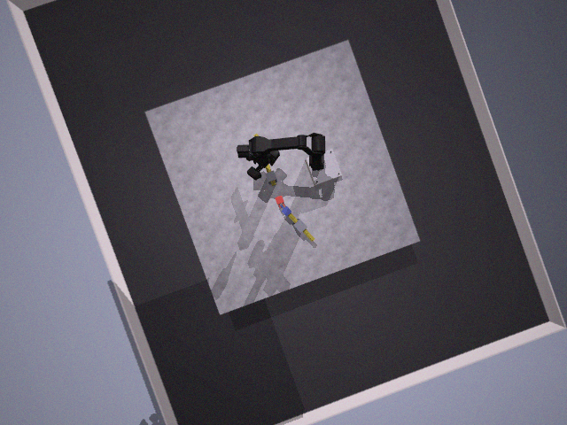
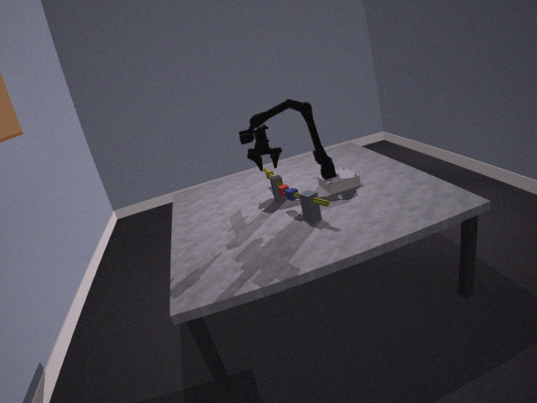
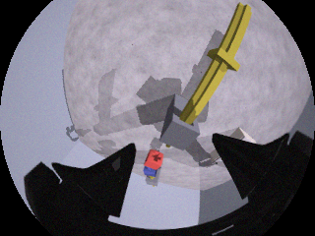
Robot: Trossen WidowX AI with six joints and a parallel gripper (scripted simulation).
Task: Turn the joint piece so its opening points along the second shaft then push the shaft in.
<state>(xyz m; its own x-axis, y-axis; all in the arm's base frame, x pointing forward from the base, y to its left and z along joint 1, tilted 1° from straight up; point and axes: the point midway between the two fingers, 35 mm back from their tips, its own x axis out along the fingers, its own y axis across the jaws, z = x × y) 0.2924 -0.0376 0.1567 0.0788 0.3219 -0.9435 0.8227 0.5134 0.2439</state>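
The open, empty gripper (image 1: 264,166) (image 2: 268,168) (image 3: 174,141) hangs above the yellow second shaft (image 1: 268,168) (image 2: 268,173) (image 3: 203,93), apart from it. This shaft, with a crosswise collar, runs through a grey block (image 2: 276,191) (image 3: 180,132); only a short end shows on the joint side. The red joint piece (image 1: 279,199) (image 2: 284,189) (image 3: 154,159) stands off that end with a gap. Its dark opening shows in the wrist view; exact alignment is hard to tell. A blue part (image 1: 286,211) (image 2: 291,193) (image 3: 151,171) links it to the first shaft (image 1: 309,235) (image 2: 321,201), held in another grey block (image 1: 299,225) (image 2: 310,209).
The arm's white base (image 2: 339,185) stands on the grey table (image 1: 357,210) (image 2: 390,208), to the right of the second shaft's block in the exterior view. The arm arches over from there. Shadows of the arm cross the table.
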